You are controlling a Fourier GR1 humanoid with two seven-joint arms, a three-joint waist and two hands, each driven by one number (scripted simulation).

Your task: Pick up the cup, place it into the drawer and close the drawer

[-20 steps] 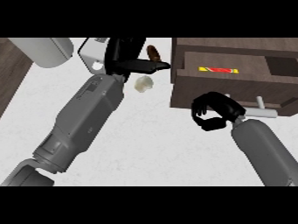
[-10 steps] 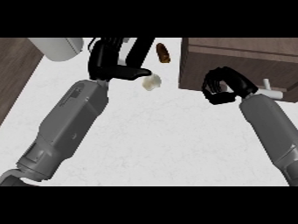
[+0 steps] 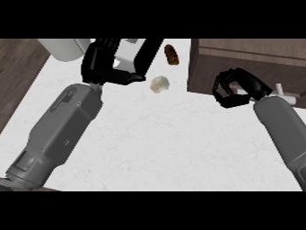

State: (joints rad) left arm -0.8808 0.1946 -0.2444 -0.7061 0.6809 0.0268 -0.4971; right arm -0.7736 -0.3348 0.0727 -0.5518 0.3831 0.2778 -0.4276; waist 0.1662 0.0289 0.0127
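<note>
My left hand (image 3: 107,67) is at the counter's back left, its fingers spread open and empty, with a white boxy object behind them. The dark brown drawer unit (image 3: 248,63) fills the back right; its inside does not show. In front of its face hangs my right hand (image 3: 236,88), fingers curled with nothing in them. A white handle (image 3: 285,92) sticks out just right of that hand.
A brown item (image 3: 172,55) and a pale lump (image 3: 159,84) lie on the white counter (image 3: 168,143) between the hands. A white rounded object (image 3: 63,47) sits at the back left. Dark wood floor (image 3: 9,85) borders the counter's left edge.
My left hand has moved left, across the white boxy object, and is still open and empty. My right hand has risen to the drawer unit's front. The drawer's inside, visible a second ago, no longer shows.
</note>
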